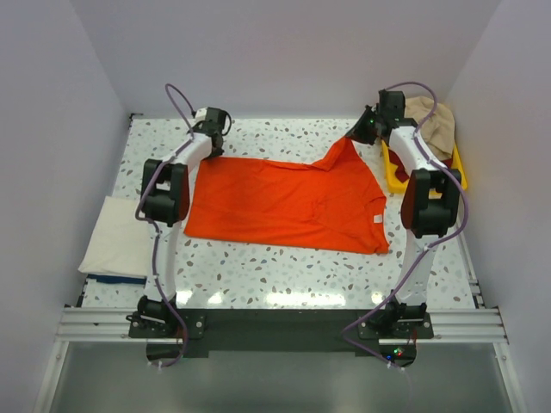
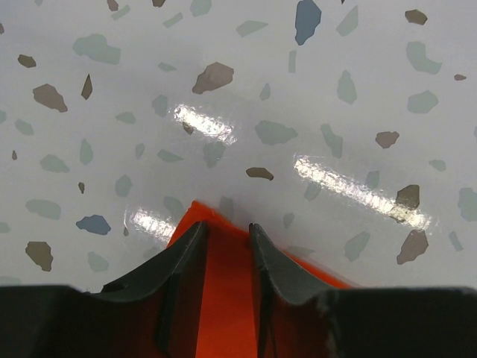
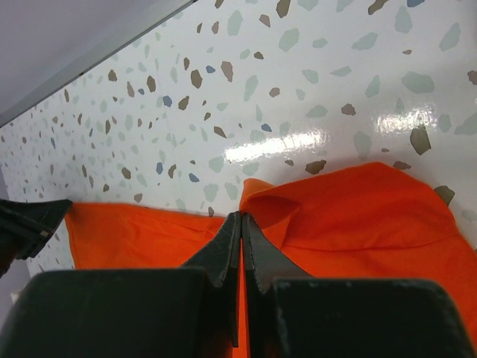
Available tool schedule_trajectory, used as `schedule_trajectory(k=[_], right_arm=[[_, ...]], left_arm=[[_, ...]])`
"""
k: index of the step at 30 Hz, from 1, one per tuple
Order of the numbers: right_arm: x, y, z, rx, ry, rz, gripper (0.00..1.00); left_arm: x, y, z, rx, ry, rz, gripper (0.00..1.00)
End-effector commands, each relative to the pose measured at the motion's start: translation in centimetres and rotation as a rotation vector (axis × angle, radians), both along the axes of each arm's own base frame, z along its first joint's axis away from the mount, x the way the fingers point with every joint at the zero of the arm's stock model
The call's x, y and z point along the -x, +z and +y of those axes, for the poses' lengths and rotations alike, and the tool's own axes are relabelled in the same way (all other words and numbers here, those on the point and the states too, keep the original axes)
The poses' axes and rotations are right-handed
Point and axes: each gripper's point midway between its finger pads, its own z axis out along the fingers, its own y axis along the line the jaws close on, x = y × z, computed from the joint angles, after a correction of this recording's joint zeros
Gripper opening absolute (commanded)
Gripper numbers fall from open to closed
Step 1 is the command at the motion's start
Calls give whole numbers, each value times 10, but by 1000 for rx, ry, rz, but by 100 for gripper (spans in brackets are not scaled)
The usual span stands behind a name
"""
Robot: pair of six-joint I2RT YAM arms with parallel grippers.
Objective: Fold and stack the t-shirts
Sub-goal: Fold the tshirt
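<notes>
Right gripper is pinched together on the far edge of the orange t-shirt, tenting it up toward the upper right of the top view. Left gripper sits at the shirt's upper-left corner, jaws apart with cloth between them. Whether they actually bite it, I can't quite tell from the wrist view.

The rest of the shirt lies flat mid-frame with a lengthwise fold in it, so I judge this one partly folded. At the left edge a folded cream-white t-shirt rests on a navy t-shirt, which looks like the stack begun. A beige t-shirt and a dark red t-shirt wait in the yellow tray, upper right.
</notes>
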Motion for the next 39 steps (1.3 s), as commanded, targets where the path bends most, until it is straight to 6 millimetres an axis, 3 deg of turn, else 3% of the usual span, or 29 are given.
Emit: schedule_trajectory(k=[1,6,13,18,27,31,36,39], right_arm=[[-2,6,0,-16,14,-24,0],[-1,4,0,-16,16,-21,0],[-4,6,1,-19,17,-24,0],[-13,14,-1,-22,19,-46,0],[-39,42,2,-49,26,-122,0],[-48,65,1,-51,24,-176,0],[-49,77,0,-53,25,-195,0],[-39,82,-1,-53,21,-193,0]], left_arm=[[-4,-6,4,-11,29,0,34],[-3,-13,4,-8,27,9,33],[-6,-2,6,0,33,-17,8],[-15,15,11,16,30,-63,0],[-46,49,23,44,9,-159,0],[-57,65,30,60,9,-207,0],[-64,80,29,84,-15,-248,0],[-62,84,32,92,-12,-256,0]])
